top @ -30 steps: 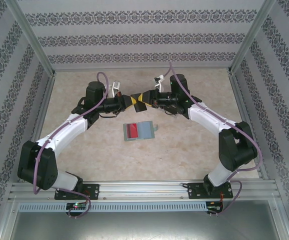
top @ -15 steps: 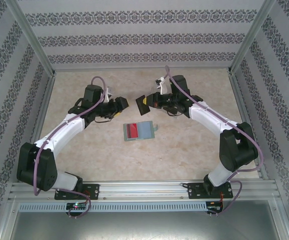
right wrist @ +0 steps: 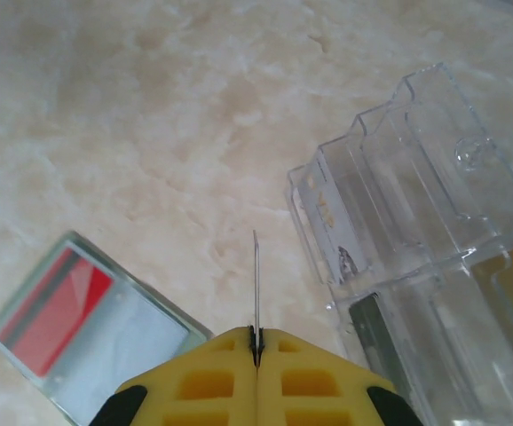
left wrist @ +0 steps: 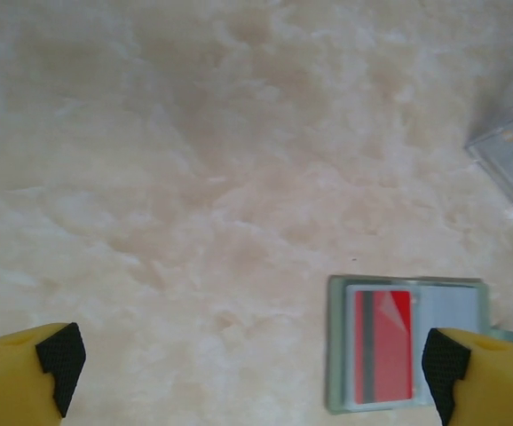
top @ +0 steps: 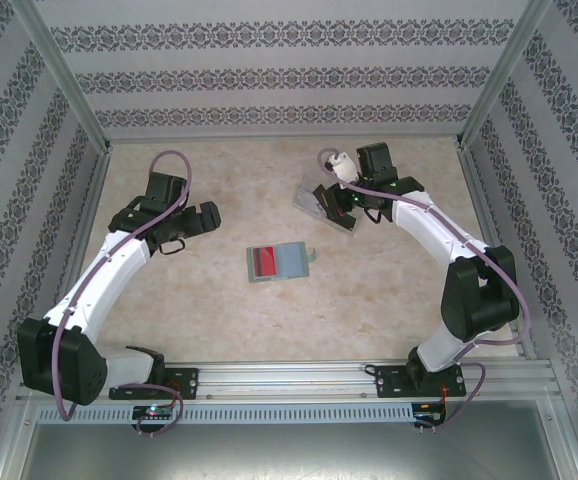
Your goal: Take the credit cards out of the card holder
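Change from a second ago: the tools, then meeting at far centre over a dark card, are now being held well apart. The left tool [left wrist: 252, 359] is being held released, jaws wide, at the left above bare worktop [left wrist: 194, 177]. The right tool [right wrist: 256, 335] is being kept clenched on a thin card [right wrist: 255, 266], seen edge-on, just beside the clear tray [right wrist: 416, 222] at far right. The card holder [top: 280, 262] is lying open mid-worktop, unmoved, with the red card [top: 265, 262] in its left half. Count: two tools, one card holder, one tray, two cards.
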